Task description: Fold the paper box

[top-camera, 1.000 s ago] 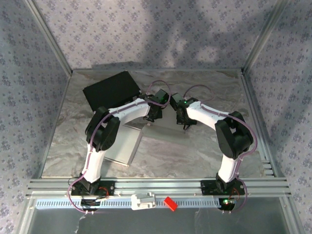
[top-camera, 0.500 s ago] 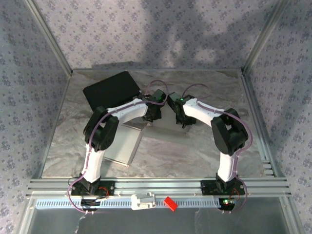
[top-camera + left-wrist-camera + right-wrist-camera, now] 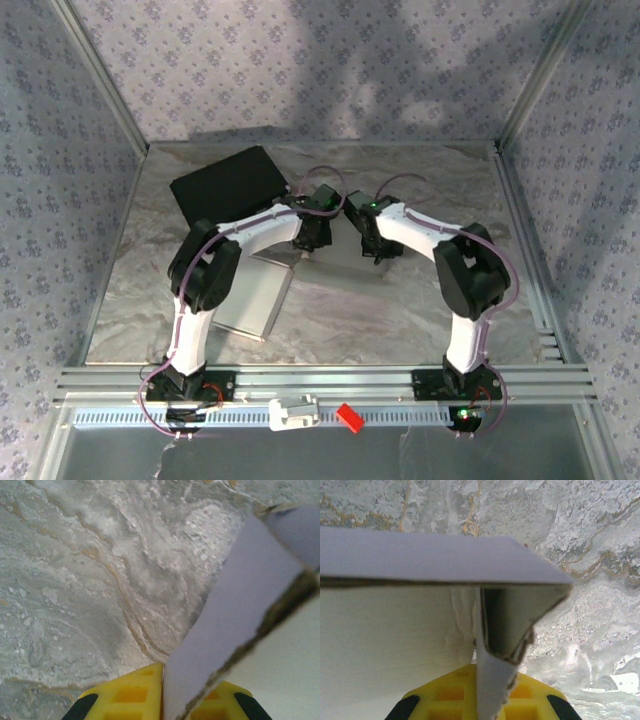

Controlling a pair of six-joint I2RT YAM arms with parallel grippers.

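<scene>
Paper box (image 3: 252, 300): pale grey card, raw brown cut edges. It is at about the centre of the marbled table (image 3: 400, 310), held between the two grippers.

Top view: left gripper (image 3: 316, 236) and right gripper (image 3: 376, 250) close together at the box; a black slab (image 3: 228, 185) lies behind.

Left wrist view: yellow fingers (image 3: 125, 697) pinched on a thin panel edge.

Right wrist view: fingers (image 3: 445, 692) clamped on a folded flap beneath a flat panel.

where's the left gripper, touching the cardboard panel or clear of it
Touching. The left wrist view shows the cardboard panel clamped between the left gripper's yellow fingers.
</scene>
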